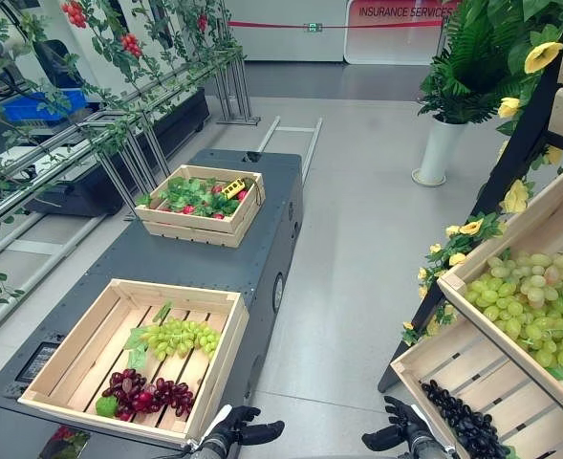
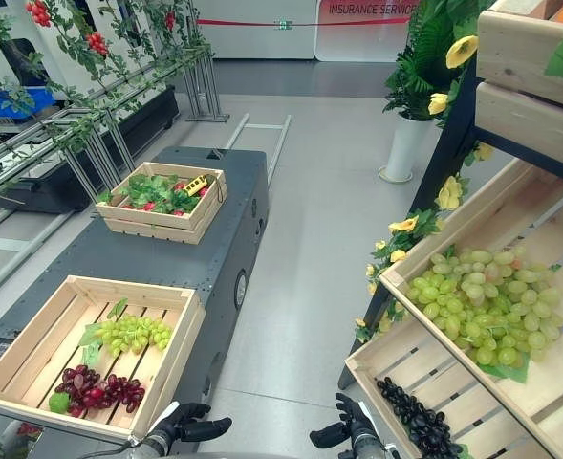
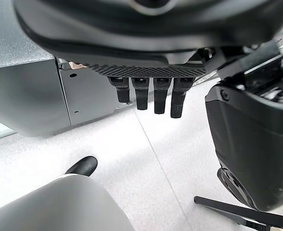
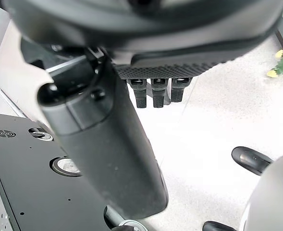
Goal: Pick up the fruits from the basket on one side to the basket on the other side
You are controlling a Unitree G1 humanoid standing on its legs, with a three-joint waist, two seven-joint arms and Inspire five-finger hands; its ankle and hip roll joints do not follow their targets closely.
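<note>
Fruit in two pale wooden crates on a dark grey cart [image 1: 214,273]. Near crate [image 1: 226,359] at the cart top's near edge, with a bunch of green grapes [image 1: 181,337] toward its far right corner, dark red grapes [image 1: 147,390] by its near wall, and a small green fruit [image 1: 106,406] just beside them in the near left corner. Far crate [image 1: 190,229] at the cart top's far edge, well apart from the first, heaped with green leaves and red fruit. To the right, across a strip of floor, two sloping shelf crates: upper shelf crate [image 1: 510,225] piled with pale green grapes [image 1: 534,316], lower shelf crate [image 1: 424,349] with black grapes [image 1: 463,421] in its near part. Left hand [image 1: 228,427] low beside the near crate's near right corner, fingers loosely straight, nothing in its grasp. Right hand [image 1: 400,435] level with it, near the lower shelf crate, likewise slack and empty, fingers straight in its wrist view.
</note>
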